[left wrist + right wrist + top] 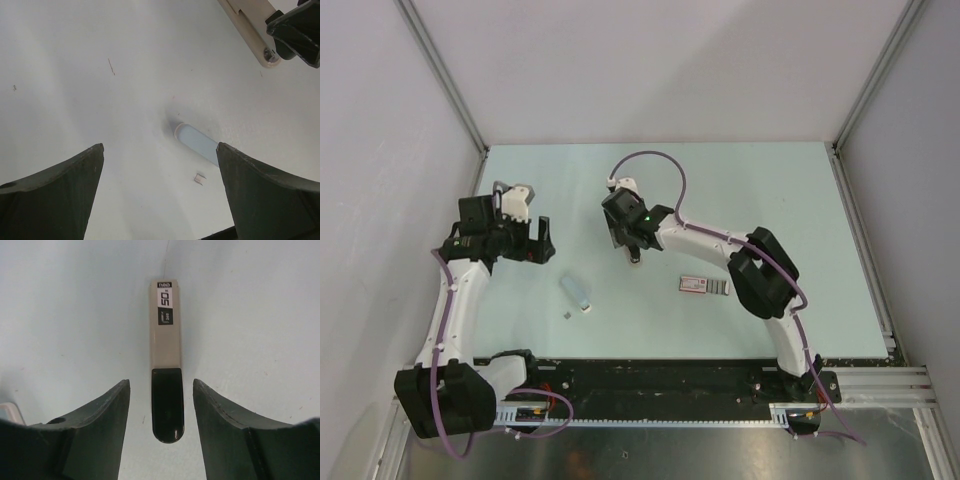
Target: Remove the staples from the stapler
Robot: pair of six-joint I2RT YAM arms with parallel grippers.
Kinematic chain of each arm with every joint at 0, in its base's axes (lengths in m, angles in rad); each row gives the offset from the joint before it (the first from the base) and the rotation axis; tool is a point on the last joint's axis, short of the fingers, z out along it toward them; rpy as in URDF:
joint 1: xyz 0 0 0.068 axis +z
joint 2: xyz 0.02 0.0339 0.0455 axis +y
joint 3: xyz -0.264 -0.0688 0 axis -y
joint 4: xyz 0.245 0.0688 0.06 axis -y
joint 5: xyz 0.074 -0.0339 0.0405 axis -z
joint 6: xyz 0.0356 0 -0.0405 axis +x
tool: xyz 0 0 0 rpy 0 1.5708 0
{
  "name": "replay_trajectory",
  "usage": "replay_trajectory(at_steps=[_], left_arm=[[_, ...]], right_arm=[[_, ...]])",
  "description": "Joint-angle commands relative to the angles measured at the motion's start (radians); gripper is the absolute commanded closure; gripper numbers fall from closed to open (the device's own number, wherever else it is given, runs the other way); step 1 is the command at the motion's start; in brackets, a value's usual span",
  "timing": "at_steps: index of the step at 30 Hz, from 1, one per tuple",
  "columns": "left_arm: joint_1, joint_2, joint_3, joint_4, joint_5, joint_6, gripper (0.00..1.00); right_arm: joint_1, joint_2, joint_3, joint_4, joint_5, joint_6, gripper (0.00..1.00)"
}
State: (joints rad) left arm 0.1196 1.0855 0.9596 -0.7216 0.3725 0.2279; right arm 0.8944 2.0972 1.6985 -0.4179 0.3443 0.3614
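We find the long beige plastic stapler, black at its rounded end, lying flat on the pale green table. It sits between the fingers of the right gripper, which stand apart with a gap on each side, grasping nothing. Only the right wrist view shows its printed label reading 50; from above, the gripper covers most of it, and the left wrist view cuts it off at the top edge. Of the staples, besides the grey strips at the right end of the red-and-white box, we make out one tiny grey bit, just beside a pale bluish rounded oblong piece. Both show between the widely spread, empty fingers of the left gripper. Only the overhead view shows the small flat red-and-white box, its print too small to read.
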Motion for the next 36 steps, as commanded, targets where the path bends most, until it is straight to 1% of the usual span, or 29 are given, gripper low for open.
replay_trajectory(at_steps=[1, 4, 6, 11, 14, 16, 17, 18, 20, 24, 26, 30, 36], left_arm=[[-0.015, -0.013, 0.013, -0.010, 0.015, 0.014, 0.00], [-0.023, -0.008, 0.015, -0.009, 0.011, 0.014, 0.01], [-0.030, -0.005, 0.016, -0.009, 0.008, 0.013, 0.01], [-0.056, -0.005, 0.018, -0.009, -0.006, 0.011, 0.01], [-0.096, -0.004, 0.015, -0.007, -0.030, 0.007, 0.01], [-0.152, 0.004, 0.011, -0.006, -0.042, 0.000, 0.01], [-0.182, 0.011, 0.010, -0.005, -0.050, -0.003, 0.01], [-0.212, 0.022, 0.013, -0.002, -0.058, -0.007, 0.01], [-0.271, 0.052, 0.032, 0.005, -0.064, -0.017, 0.00], [-0.365, 0.150, 0.097, 0.016, -0.036, -0.052, 0.00], [-0.397, 0.203, 0.126, 0.028, -0.006, -0.080, 0.02], [-0.431, 0.293, 0.164, 0.069, 0.072, -0.145, 0.11], [-0.492, 0.380, 0.179, 0.113, 0.158, -0.159, 0.11]], right_arm=[[-0.018, 0.050, 0.055, -0.092, -0.025, -0.005, 0.43], [-0.020, 0.061, 0.055, -0.106, -0.034, -0.002, 0.45], [-0.020, 0.060, 0.054, -0.107, -0.037, -0.001, 0.49], [-0.024, 0.057, 0.055, -0.096, -0.055, 0.000, 0.68], [-0.031, 0.053, 0.053, -0.085, -0.076, 0.007, 0.81], [-0.037, 0.044, 0.049, -0.075, -0.096, 0.021, 0.92], [-0.042, 0.036, 0.046, -0.067, -0.106, 0.033, 0.96], [-0.049, 0.022, 0.035, -0.056, -0.123, 0.048, 0.98], [-0.072, -0.026, -0.010, -0.014, -0.164, 0.095, 0.99], [-0.119, -0.153, -0.162, 0.146, -0.227, 0.237, 1.00], [-0.128, -0.200, -0.207, 0.182, -0.221, 0.282, 1.00], [-0.130, -0.275, -0.266, 0.243, -0.190, 0.344, 1.00], [-0.131, -0.350, -0.334, 0.316, -0.174, 0.427, 1.00]])
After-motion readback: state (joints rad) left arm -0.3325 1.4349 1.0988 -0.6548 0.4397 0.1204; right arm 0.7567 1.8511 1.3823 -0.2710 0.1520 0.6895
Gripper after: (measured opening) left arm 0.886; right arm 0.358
